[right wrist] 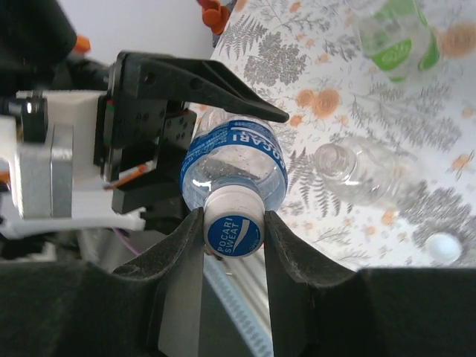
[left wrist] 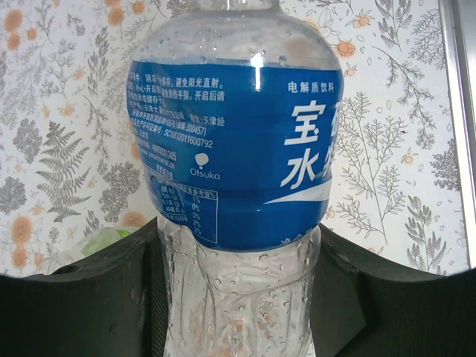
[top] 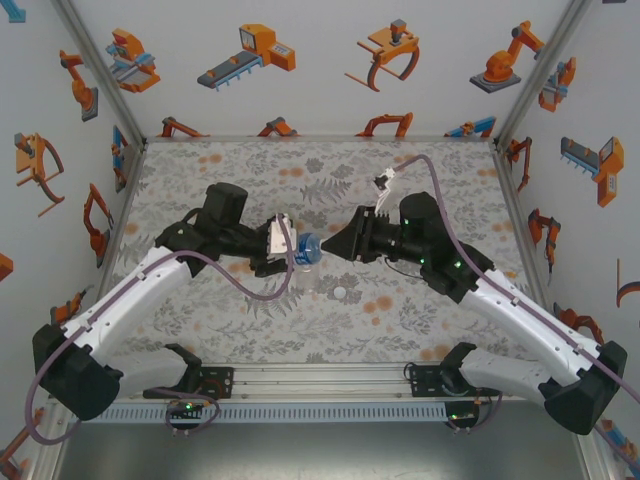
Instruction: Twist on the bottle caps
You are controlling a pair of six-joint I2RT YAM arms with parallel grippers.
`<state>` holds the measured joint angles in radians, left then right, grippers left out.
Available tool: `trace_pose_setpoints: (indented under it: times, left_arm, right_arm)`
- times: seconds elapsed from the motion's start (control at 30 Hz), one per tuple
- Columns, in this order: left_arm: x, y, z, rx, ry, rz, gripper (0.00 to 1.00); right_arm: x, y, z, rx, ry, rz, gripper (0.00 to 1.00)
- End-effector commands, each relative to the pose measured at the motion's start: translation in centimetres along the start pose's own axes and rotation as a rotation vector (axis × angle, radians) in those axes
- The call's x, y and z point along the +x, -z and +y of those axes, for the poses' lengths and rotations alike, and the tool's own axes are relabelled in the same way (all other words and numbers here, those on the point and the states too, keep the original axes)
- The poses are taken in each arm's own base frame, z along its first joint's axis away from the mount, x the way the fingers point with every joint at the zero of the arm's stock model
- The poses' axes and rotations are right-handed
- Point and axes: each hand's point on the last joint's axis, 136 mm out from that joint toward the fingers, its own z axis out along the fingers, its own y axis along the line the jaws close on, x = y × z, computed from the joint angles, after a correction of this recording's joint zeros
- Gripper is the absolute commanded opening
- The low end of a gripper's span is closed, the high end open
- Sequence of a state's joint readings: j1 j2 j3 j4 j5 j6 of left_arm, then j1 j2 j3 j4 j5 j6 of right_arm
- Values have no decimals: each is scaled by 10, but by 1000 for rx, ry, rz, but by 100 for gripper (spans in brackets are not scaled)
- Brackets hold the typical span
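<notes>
My left gripper is shut on the lower body of the blue-label bottle, holding it off the table at mid-table. A white bottle cap with a blue printed top sits on that bottle's neck. My right gripper is shut on this cap, one finger pressing each side. From above, the right gripper meets the left gripper at the bottle. A plain clear bottle lies uncapped on the table. The green-tinted bottle lies farther off. A loose white cap rests on the table.
The floral table cover reaches to the patterned walls at the back and sides. A metal rail with both arm bases runs along the near edge. A white camera mount with a cable is fixed to the right arm's wrist.
</notes>
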<state>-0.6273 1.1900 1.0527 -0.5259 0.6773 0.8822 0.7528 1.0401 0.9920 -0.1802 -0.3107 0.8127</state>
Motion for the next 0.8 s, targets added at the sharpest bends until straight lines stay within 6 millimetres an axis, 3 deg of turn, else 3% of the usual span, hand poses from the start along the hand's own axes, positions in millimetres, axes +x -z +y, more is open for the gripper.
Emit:
trace_pose_setpoints:
  times: [0.0, 0.07, 0.1, 0.27, 0.77]
  left_arm:
    - [-11, 2, 6, -9, -9, -15, 2]
    - [-10, 1, 9, -17, 2, -7, 2]
    - [-10, 0, 9, -15, 4, -6, 2]
    - [-11, 0, 11, -23, 11, -11, 2]
    - [-9, 2, 23, -96, 21, 3, 2]
  right_arm:
    - [-26, 3, -6, 61, -248, -109, 0]
    - [-31, 3, 0, 51, -262, -113, 0]
    - [-33, 2, 0, 51, -264, -115, 6]
    - [-38, -1, 7, 28, -269, -118, 46]
    - [-19, -16, -9, 54, -334, -47, 42]
